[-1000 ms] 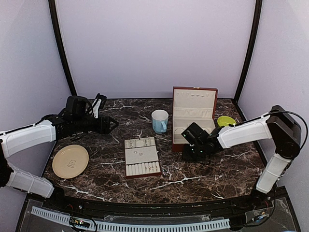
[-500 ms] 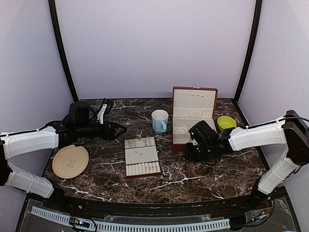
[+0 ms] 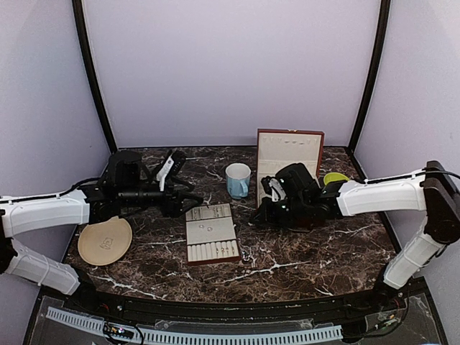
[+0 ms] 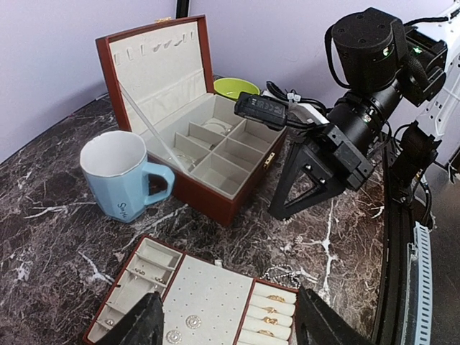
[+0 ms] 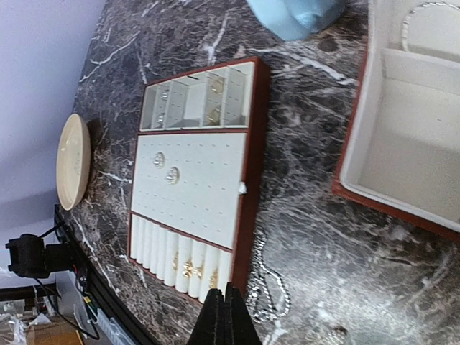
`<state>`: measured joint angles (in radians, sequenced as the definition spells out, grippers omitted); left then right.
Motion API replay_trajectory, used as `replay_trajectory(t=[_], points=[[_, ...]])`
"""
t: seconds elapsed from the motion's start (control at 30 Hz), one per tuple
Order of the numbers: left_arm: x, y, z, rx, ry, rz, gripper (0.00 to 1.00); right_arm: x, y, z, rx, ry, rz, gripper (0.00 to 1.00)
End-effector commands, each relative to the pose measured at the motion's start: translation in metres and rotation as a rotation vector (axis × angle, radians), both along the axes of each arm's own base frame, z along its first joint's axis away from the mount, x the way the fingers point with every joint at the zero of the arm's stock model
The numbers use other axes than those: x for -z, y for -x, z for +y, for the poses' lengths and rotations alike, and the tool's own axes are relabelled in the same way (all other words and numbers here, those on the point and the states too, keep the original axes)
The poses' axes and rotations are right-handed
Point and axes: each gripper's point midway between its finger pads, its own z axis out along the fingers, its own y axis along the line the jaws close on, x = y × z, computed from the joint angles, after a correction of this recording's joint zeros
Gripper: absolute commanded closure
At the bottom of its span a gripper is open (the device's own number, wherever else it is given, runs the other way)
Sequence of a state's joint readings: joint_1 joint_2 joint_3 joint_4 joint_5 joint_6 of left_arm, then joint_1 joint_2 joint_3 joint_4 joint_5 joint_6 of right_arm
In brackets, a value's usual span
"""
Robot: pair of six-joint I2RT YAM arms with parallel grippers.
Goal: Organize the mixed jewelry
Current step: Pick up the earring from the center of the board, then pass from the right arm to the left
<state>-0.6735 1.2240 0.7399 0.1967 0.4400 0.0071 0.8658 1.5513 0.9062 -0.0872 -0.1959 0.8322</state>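
Note:
The mixed jewelry lies around a cream slotted tray (image 3: 211,233). Gold rings (image 4: 269,310) sit in its roll slots and two round studs (image 5: 165,167) on its pad. A fine silvery chain (image 5: 269,287) is heaped on the marble against the tray's right side, with a tiny sparkly piece (image 4: 298,239) beyond it. A thin bangle (image 5: 431,14) rests in the open red-brown box (image 3: 287,154). My left gripper (image 4: 233,330) hovers open above the tray, holding nothing. My right gripper (image 5: 224,295) is shut on a tiny piece of jewelry, its tip well above the marble between the tray and the box.
A light blue mug (image 3: 238,180) stands between the tray and the box. A tan plate (image 3: 105,240) lies at the left under my left arm. A green bowl (image 3: 335,177) sits behind the right arm, next to the box.
My left arm has swung right to reach over the tray, its jaws narrowing slightly. My right arm has moved left from the box front to the tray's right side, still shut.

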Motion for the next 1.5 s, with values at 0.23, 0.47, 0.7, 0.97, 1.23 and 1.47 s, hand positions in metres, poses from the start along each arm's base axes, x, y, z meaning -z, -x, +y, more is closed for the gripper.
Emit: replay_trajectory(t=[0.23, 0.47, 0.7, 0.97, 1.23, 1.47], points=[[0.024, 0.011, -0.009, -0.093, -0.087, -0.134, 0.37, -0.021, 0.017, 0.076, -0.096, -0.216, 0.062, 1.0], [0.031, 0.007, -0.019, -0.204, 0.178, 0.15, 0.33, -0.044, 0.005, 0.07, 0.015, -0.288, -0.006, 1.0], [0.015, 0.017, -0.037, -0.148, 0.428, 0.374, 0.31, -0.082, 0.007, 0.076, 0.008, -0.418, -0.103, 1.0], [0.006, 0.031, -0.051, -0.021, 0.49, 0.438, 0.32, -0.103, 0.014, 0.085, -0.062, -0.493, -0.153, 1.0], [0.015, 0.031, -0.059, -0.009, 0.431, 0.469, 0.42, -0.112, 0.021, 0.09, -0.101, -0.525, -0.158, 1.0], [0.01, 0.03, -0.061, 0.003, 0.441, 0.464, 0.52, -0.111, 0.024, 0.094, -0.121, -0.525, -0.154, 1.0]])
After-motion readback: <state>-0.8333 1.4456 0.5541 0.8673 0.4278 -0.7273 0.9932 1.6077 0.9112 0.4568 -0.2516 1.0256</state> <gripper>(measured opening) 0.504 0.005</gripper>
